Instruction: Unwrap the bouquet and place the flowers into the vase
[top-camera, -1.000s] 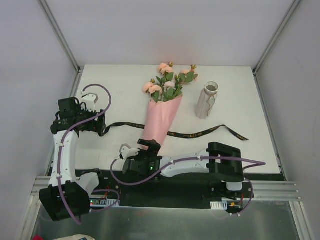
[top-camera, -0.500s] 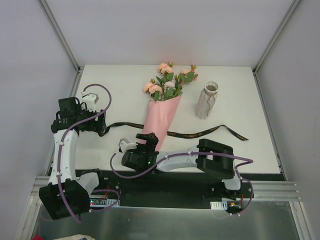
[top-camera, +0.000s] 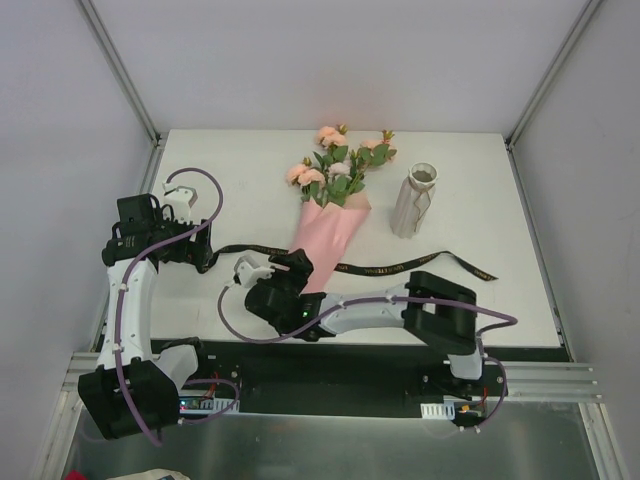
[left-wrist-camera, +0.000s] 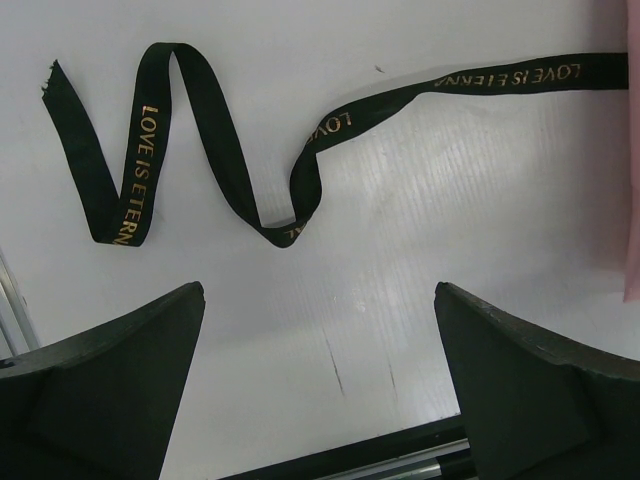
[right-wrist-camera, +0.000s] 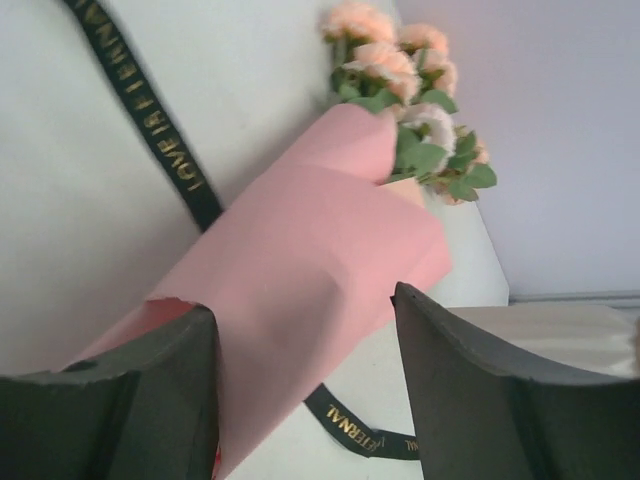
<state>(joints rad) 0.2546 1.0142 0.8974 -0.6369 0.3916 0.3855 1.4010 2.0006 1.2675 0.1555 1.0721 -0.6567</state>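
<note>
Though unclear, end effector (top-camera: 287, 267) nearer bouquet (top-camera: 330, 222).

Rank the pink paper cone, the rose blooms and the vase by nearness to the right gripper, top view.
1. pink paper cone: its narrow end is at the right gripper.
2. rose blooms: behind, at the cone's mouth.
3. vase: back right, standing apart.

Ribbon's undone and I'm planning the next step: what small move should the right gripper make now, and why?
Probably close the right gripper on the narrow end of the paper. It straddles that end without visibly pinching it, and the ribbon lies flat and untied on the table, so nothing binds the wrap.
</note>
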